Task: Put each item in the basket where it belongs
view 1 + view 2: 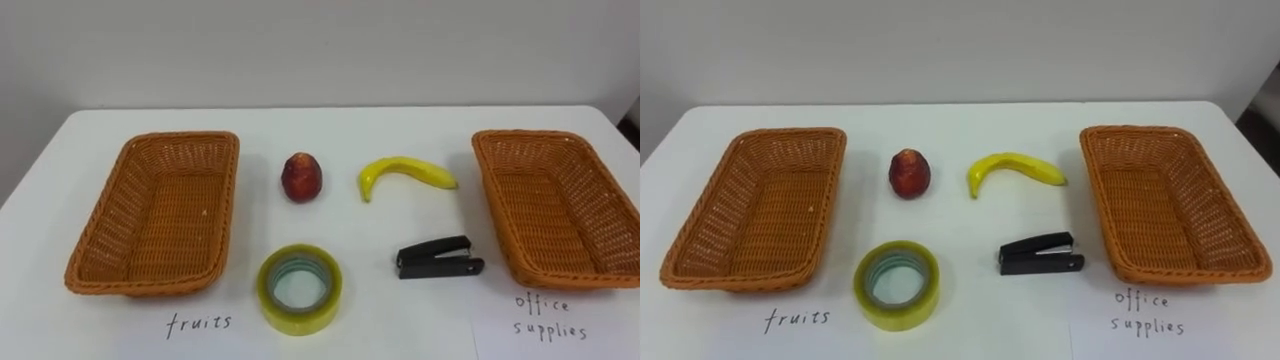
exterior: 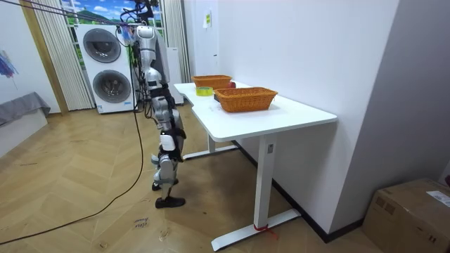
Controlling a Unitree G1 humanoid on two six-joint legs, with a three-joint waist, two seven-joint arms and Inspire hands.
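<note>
On the white surface (image 1: pixel 350 125) in front of me, everything is laid out for sorting. A wicker basket stands at each side with a handwritten label before it: the left basket (image 1: pixel 228 200) for fruit, the right basket (image 1: pixel 488 200) for office supplies. Both baskets are empty, and their long sides run away from me.

The four things lie apart in the gap between the baskets, fruit in the far row and office things in the near row. I judge that spacing is meant to let me take each one cleanly.

- **Red fruit** (image 1: pixel 301 177): it sits upright, narrower end up.
- **Banana** (image 1: pixel 405 171): just right of the red fruit, its long axis runs left to right. It arches away from me and its left end hooks down toward me.
- **Roll of tape** (image 1: pixel 300 288): it lies flat, hole upward.
- **Stapler** (image 1: pixel 438 258): it also lies left to right, and its nose seems to point at the right basket.

I stand at the long edge of the surface. Each robot hand (image 2: pixel 173 126) is down by my body and too small in the room view for me to tell how open it is; neither has hold of any of the four things
</note>
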